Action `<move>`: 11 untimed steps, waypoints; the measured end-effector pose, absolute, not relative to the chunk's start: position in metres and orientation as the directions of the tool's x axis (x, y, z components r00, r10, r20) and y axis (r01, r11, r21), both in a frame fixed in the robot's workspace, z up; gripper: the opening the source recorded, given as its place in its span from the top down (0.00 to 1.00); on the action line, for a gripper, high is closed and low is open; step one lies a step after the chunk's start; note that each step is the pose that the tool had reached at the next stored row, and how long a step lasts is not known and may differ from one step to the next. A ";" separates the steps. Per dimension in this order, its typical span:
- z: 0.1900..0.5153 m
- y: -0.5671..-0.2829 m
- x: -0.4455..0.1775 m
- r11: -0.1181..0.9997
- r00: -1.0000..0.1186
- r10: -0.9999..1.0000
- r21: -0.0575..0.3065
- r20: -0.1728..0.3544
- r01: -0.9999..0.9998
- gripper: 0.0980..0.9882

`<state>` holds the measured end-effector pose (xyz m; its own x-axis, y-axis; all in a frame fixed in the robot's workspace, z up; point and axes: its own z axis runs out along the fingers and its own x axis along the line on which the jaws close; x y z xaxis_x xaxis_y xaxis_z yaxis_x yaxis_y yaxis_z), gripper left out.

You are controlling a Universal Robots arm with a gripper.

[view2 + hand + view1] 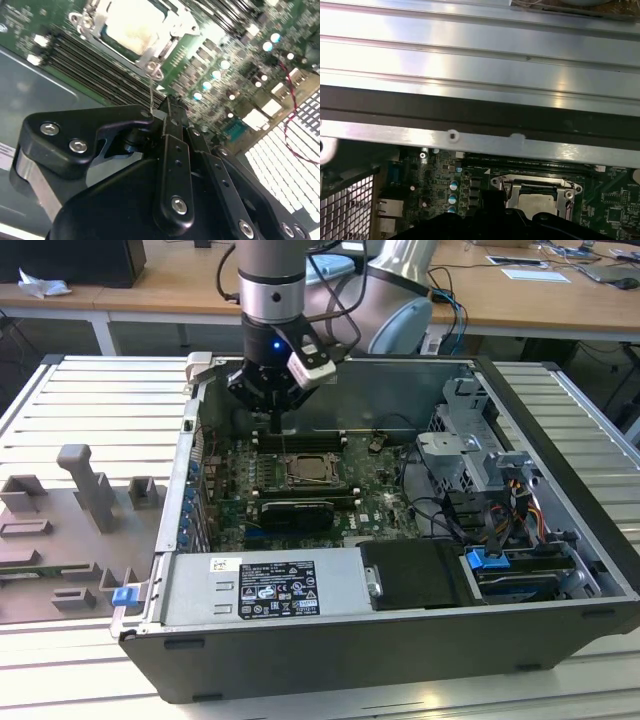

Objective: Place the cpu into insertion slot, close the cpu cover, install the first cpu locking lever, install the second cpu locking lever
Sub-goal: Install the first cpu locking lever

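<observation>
Working inside an open computer case (560, 440) lying on a slatted table (90, 380), with the green board (375, 490) flat on its floor. Reaching down from the arm (272, 280) over the far left part of that board, just beyond the socket.

Seated already: the cpu (127, 27), pale top showing in the insertion slot (310, 472) near the board's middle. Lying flat over it as well: the cpu cover (535, 186), framing the chip in both wrist views.

So, judged from that, on to the locking levers. Cannot tell whether first or second.

Drawn narrow at the gripper (167, 102), tips together, seemingly pinching the free end of a thin wire locking lever (152, 92). Standing up from the socket's corner to the fingertips, not yet down or hooked.

Calls for swinging the wire down in its arc beside the socket and tucking it sideways under its catch, with a firm pinch so the springy wire cannot slip out.
</observation>
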<state>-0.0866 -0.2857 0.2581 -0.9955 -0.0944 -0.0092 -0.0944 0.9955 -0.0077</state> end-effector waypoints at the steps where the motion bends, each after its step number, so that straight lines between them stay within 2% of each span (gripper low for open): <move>1: 0.258 -0.286 -0.084 0.996 -0.995 -0.094 -0.008 -0.009 -0.094 0.99; 11: 0.256 -0.286 -0.056 0.996 -0.995 -0.094 -0.007 -0.009 -0.094 0.99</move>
<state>-0.0559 -0.2857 0.2556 -0.9955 -0.0945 -0.0093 -0.0944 0.9955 -0.0075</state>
